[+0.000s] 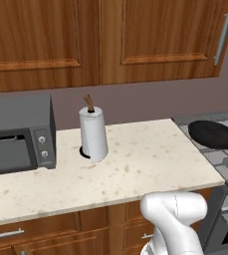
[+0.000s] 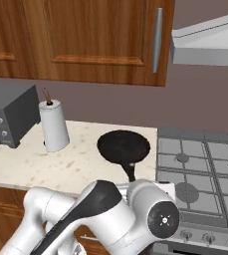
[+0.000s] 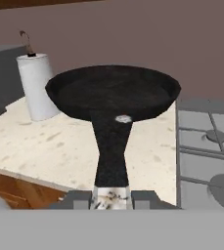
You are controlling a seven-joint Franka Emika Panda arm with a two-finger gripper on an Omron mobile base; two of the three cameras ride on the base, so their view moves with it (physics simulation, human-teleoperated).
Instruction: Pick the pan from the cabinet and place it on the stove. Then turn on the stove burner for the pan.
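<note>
The left base view looks forward and down from behind the arm's left side, over the speckled bench point(image 1: 135, 164) to the closed cabinet point(image 1: 105, 40), with the stove point(image 1: 225, 154) at its right edge. The right base view faces the same way from the arm's right, taking in more of the stove point(image 2: 205, 169); both share the paper towel roll point(image 1: 93, 133) point(image 2: 54, 125) and the pan point(image 1: 214, 134) point(image 2: 123, 147). The hand view sits low and close behind the pan point(image 3: 112, 93), looking along its handle toward the far wall.
</note>
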